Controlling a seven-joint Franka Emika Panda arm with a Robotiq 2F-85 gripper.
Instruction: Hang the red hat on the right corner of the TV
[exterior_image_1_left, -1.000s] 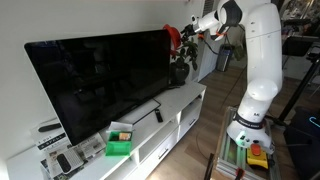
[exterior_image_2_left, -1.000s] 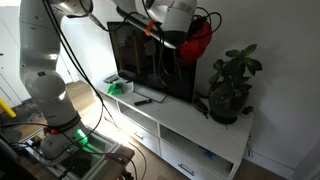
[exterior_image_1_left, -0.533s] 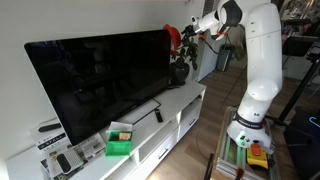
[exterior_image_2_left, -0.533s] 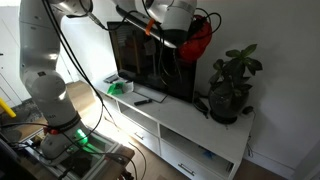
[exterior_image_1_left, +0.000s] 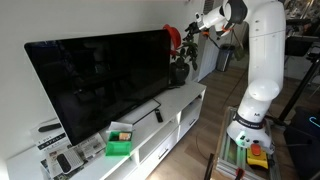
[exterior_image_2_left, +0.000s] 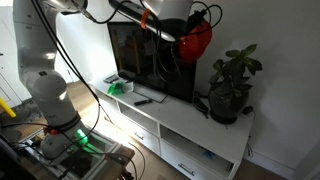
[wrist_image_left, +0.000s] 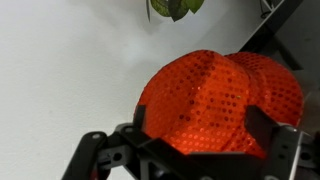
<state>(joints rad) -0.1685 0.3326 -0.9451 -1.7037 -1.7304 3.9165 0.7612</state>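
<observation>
The red hat (exterior_image_1_left: 174, 37) (exterior_image_2_left: 197, 42) sits over the upper corner of the TV (exterior_image_1_left: 100, 85) (exterior_image_2_left: 138, 62), at its end near the plant. My gripper (exterior_image_1_left: 191, 27) hovers right beside and slightly above it. In the wrist view the sequinned red hat (wrist_image_left: 215, 100) fills the space ahead of the gripper (wrist_image_left: 200, 128). The two dark fingers (wrist_image_left: 262, 125) stand wide apart on either side of it. The gripper is open, and the hat stays on the TV corner by itself.
A potted plant (exterior_image_1_left: 180, 70) (exterior_image_2_left: 230, 90) stands on the white low cabinet (exterior_image_1_left: 175, 108) (exterior_image_2_left: 185, 128) just past the TV's end. A green box (exterior_image_1_left: 120, 143) (exterior_image_2_left: 118, 87) and a dark remote (exterior_image_1_left: 158, 115) (exterior_image_2_left: 143, 99) lie in front of the screen.
The jaws have spread to full width. The wrist has lifted slightly up and away, while the red hat stays put on the TV corner.
</observation>
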